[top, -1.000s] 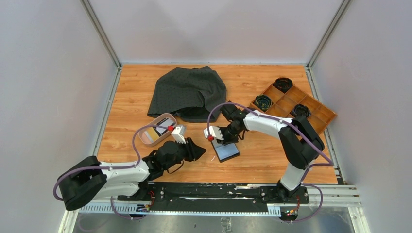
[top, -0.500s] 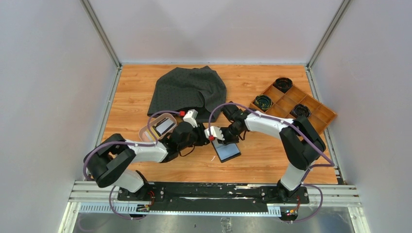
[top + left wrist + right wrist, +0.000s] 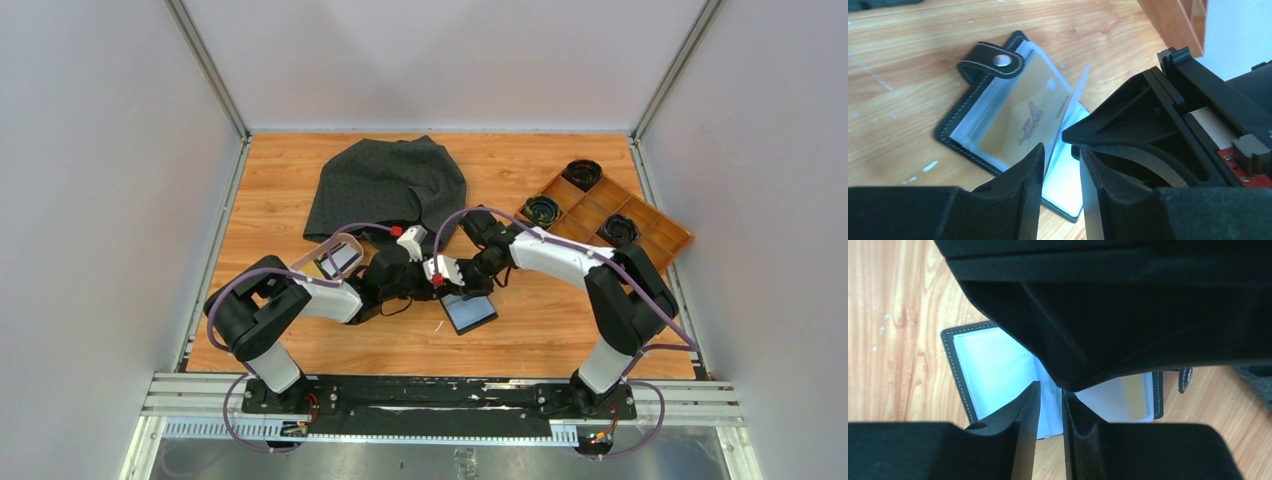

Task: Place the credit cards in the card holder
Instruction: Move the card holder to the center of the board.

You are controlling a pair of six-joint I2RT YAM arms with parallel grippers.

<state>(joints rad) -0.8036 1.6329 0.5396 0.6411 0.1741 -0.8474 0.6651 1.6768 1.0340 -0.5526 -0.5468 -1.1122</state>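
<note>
The black card holder (image 3: 468,312) lies open on the table, snap strap (image 3: 993,60) folded out. A yellowish-tan credit card (image 3: 1028,120) sits in one clear pocket (image 3: 1135,395). A clear sleeve page (image 3: 1075,100) stands up from the spine. My left gripper (image 3: 425,282) hovers just left of the holder, jaws (image 3: 1062,155) narrowly open with nothing between them. My right gripper (image 3: 458,290) is over the holder's middle, its jaws (image 3: 1050,390) a slit apart above the pale page. The two grippers almost touch. More credit cards (image 3: 340,260) lie in the pink dish (image 3: 318,247).
A dark grey cloth (image 3: 390,190) is heaped at the back centre. A wooden compartment tray (image 3: 655,232) with black round items (image 3: 582,172) stands at the back right. The left arm's cable loops over the dish.
My left arm has swung from beside the pink dish rightward to the card holder, ending against the right gripper. The right jaws have parted slightly; the holder has stayed put.
</note>
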